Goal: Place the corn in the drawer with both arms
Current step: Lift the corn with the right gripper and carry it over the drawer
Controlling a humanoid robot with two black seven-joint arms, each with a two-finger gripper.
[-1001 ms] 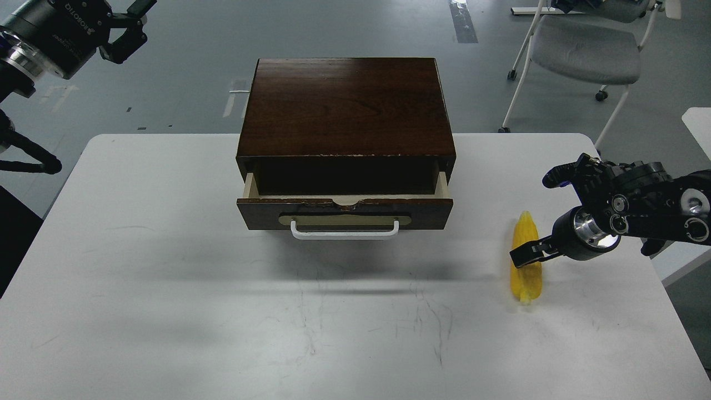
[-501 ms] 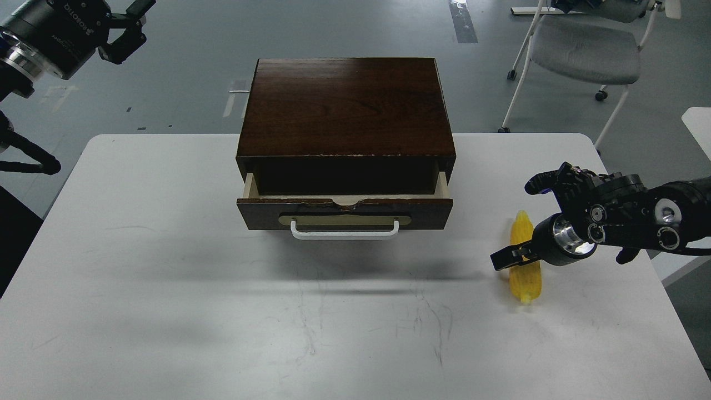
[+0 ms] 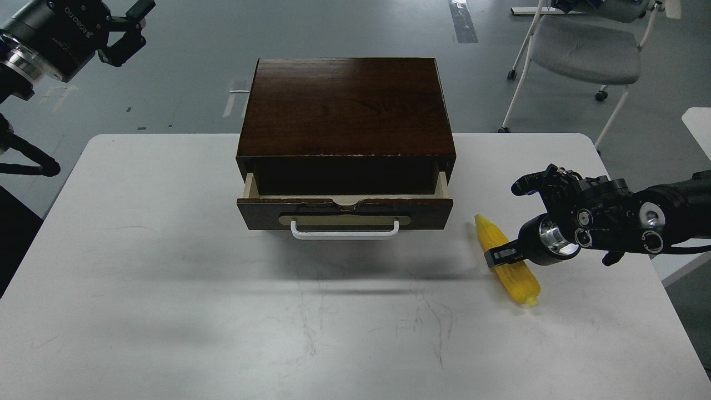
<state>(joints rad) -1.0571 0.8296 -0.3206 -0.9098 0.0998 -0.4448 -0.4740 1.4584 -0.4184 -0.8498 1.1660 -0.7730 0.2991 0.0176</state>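
The yellow corn [image 3: 508, 261] lies on the white table [image 3: 166, 266], right of the drawer, tilted with its narrow tip toward the drawer's right corner. My right gripper [image 3: 499, 256] comes in from the right and its dark fingers lie across the middle of the corn; they are too small and dark to tell apart. The drawer [image 3: 344, 213] of the dark brown box [image 3: 344, 105] is pulled out a short way, showing pale sides and a dark inside; its white handle [image 3: 344, 231] faces me. My left gripper [image 3: 129, 29] is open and empty, high at the far left, beyond the table.
A grey office chair [image 3: 583, 50] stands on the floor behind the table's right corner. The corner of another white surface [image 3: 700, 119] shows at the right edge. The box sits at the table's far middle.
My right gripper has moved left across the corn. The corn has turned from lying straight to slanted, its tip swinging left toward the drawer. The left gripper has barely moved.
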